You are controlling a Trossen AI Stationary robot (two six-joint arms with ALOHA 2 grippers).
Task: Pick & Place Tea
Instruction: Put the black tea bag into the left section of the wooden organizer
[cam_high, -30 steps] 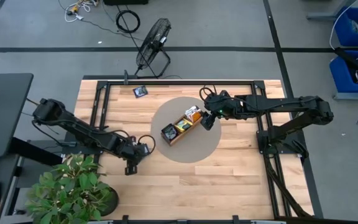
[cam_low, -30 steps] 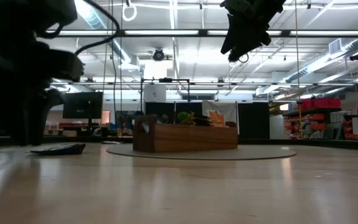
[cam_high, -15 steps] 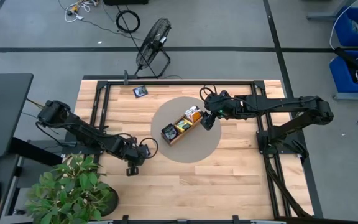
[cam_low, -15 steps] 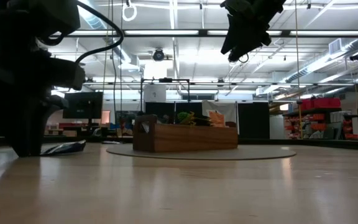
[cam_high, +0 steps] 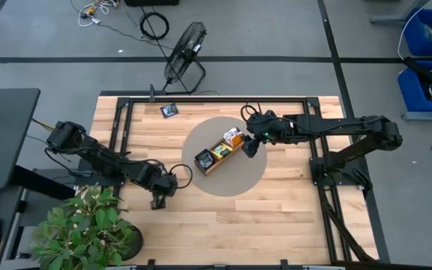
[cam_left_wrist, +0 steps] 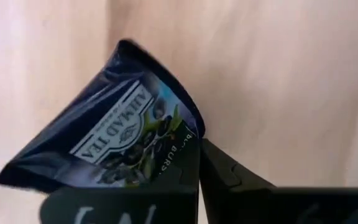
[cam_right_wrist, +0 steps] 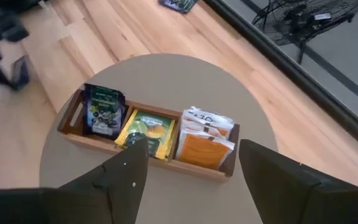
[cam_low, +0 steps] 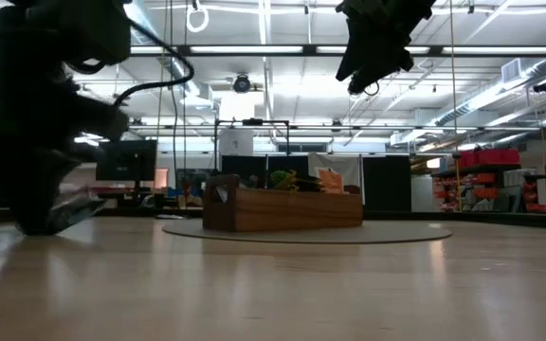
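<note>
A dark navy tea packet [cam_left_wrist: 114, 134] sits in my left gripper [cam_high: 158, 201], which is shut on it just above the bare wood at the table's near left. In the low view the packet [cam_low: 76, 212] slants up from the gripper [cam_low: 36, 223]. The brown wooden tray [cam_high: 217, 152] rests on a round grey mat [cam_high: 227, 176]. It holds a navy packet [cam_right_wrist: 103, 111], yellow-green packets [cam_right_wrist: 145, 130] and orange-and-white packets [cam_right_wrist: 207, 140]. My right gripper [cam_right_wrist: 191, 177] hangs open above the tray's right end [cam_high: 252, 146]. My left gripper pinches the navy packet by one edge near a corner [cam_left_wrist: 188, 152] between its two fingers [cam_left_wrist: 229, 177]. The fingers come from above, pointing steeply down. The packet sits tilted, its free end raised. I cannot tell whether its low end touches the wood.
Another navy packet [cam_high: 169, 111] lies on the wood at the far left, by the black frame rail [cam_high: 126, 124]. A potted plant [cam_high: 88, 229] crowds the near left corner. A black fan [cam_high: 184, 56] stands beyond the far edge. Bare wood [cam_high: 223, 225] stretches along the near side.
My left gripper has sunk a little onto the navy packet, tipped steeper and shut on it. The packet, flat on the table a second ago, now stands tilted with its free end raised.
</note>
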